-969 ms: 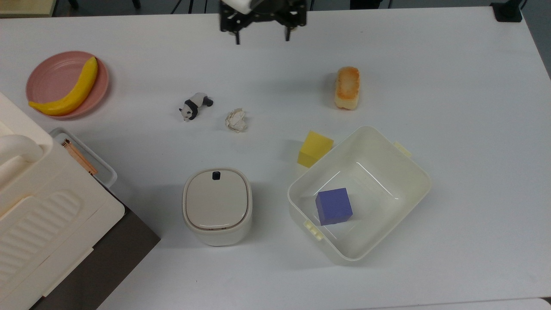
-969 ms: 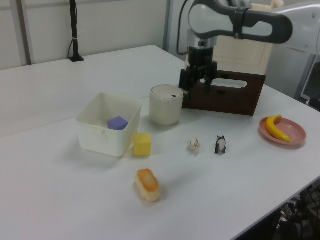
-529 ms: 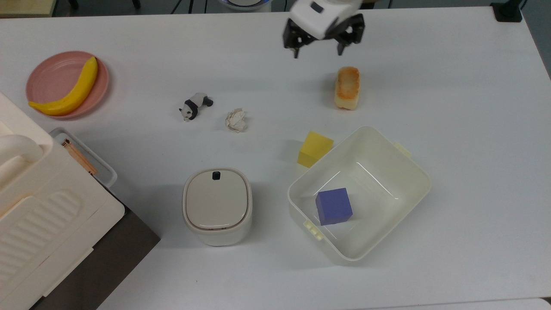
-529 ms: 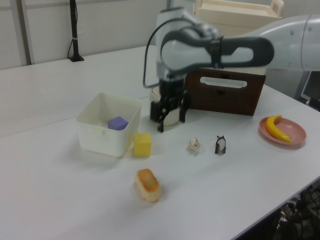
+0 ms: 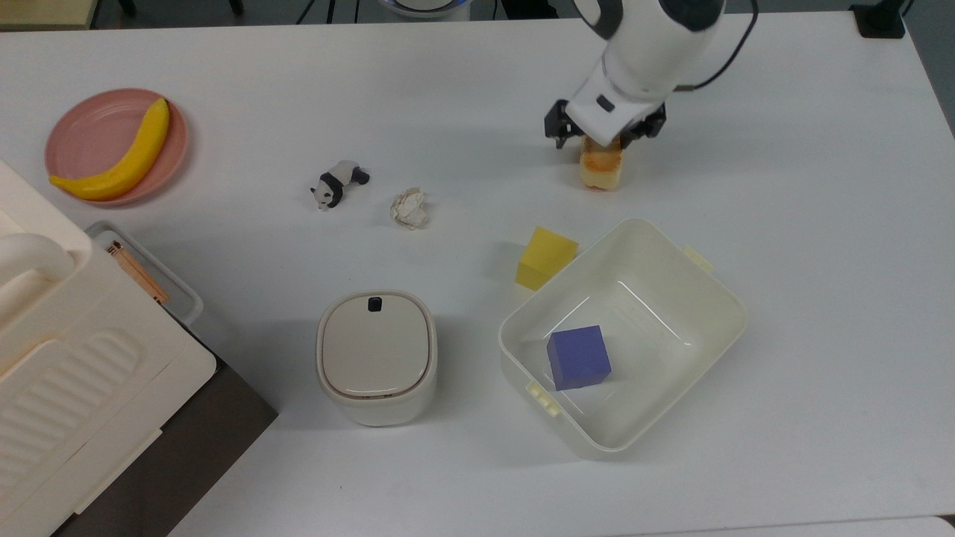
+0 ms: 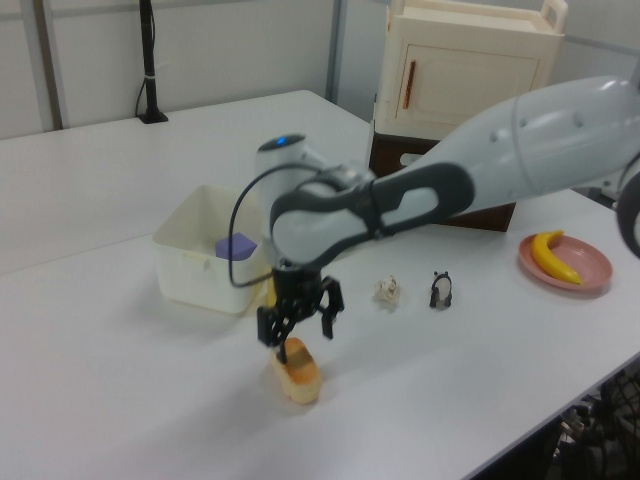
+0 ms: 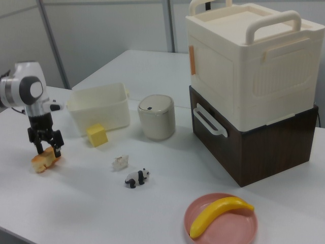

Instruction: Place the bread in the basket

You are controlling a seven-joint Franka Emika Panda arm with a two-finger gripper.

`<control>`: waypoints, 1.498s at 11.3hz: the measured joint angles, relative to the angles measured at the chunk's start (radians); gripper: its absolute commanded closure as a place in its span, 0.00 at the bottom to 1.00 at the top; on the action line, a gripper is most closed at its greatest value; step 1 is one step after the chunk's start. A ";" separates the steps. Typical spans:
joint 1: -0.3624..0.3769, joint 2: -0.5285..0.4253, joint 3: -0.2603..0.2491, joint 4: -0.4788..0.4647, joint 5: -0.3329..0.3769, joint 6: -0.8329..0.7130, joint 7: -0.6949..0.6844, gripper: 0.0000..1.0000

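hand spread, straddling bread | basket apart

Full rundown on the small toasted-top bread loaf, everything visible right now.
The bread is a small oblong loaf with pale cream sides, an orange-brown toasted top and a soft look. It lies flat on the white table, long axis running up-down in the top view, apart from the cream-white plastic basket and the yellow cube. The open black two-finger gripper is down at the end farther from the basket, a finger on each side; whether the fingers touch the bread cannot be told. It is not lifted.
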 measured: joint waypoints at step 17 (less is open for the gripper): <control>0.029 -0.039 0.031 0.172 0.000 -0.068 0.073 0.81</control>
